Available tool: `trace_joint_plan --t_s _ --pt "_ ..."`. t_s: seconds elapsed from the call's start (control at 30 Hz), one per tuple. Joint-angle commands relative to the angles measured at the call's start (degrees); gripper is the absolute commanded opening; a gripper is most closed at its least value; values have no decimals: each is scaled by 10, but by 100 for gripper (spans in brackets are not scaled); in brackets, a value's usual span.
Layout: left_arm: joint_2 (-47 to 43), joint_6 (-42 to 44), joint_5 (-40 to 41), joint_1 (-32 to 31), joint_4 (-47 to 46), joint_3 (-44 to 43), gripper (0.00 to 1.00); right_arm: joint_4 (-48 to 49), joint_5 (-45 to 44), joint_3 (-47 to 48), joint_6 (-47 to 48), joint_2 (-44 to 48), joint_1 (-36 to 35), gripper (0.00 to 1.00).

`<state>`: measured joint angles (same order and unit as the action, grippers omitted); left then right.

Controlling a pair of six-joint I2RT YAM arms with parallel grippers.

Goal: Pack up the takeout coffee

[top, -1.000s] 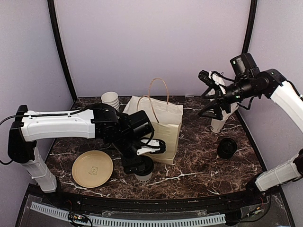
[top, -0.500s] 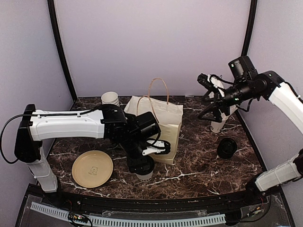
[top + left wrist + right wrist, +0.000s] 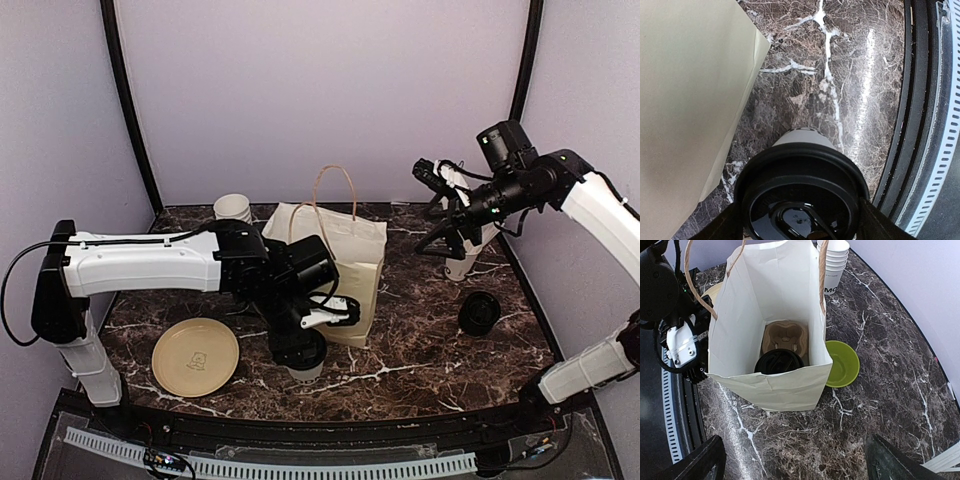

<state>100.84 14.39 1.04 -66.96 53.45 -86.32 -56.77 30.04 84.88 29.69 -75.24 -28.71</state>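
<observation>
Our left pincer (image 3: 800,222) is narrowing around the takeout coffee (image 3: 801,155) between its jaws, the grasp nearly made, though whether clamped we cannot tell.

A: Enclosure?
B: Plain back wall (image 3: 320,90), pale lilac-grey. Side walls (image 3: 50,130) are the same colour and angle in toward it. A black pole (image 3: 128,110) runs up each back corner.
A: Work surface?
B: One table (image 3: 420,340), dark brown marble pattern with white veins, glossy. The near edge curves and has a black rim (image 3: 300,425), with a white slotted strip (image 3: 300,467) just outside it.
A: Light?
B: Soft and even, shadows faint. The left wrist view shows a bright glare streak (image 3: 867,85) on the tabletop beside the rim.
</observation>
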Motion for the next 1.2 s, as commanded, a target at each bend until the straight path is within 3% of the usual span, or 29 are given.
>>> trace_joint_plan --t_s 0.0,0.13,0.37,0.63,0.83,1.17 --pt "-3 4 -18 3 18 -7 74 6 10 22 -8 -1 3 98" --pt "-20 -9 -61 3 41 -41 67 2 19 46 -21 -14 3 96" --pt "-72 -34 -74 2 69 -57 65 6 23 80 -46 -39 2 92" --pt "-121 -72 -90 -3 109 -86 61 -1 48 159 -82 -132 -9 88" --pt "-154 -98 -92 -11 157 -155 58 -16 12 241 -96 -202 -36 82" --pt "-212 -156 -18 -12 208 -173 56 -30 14 279 -87 -251 -70 71"
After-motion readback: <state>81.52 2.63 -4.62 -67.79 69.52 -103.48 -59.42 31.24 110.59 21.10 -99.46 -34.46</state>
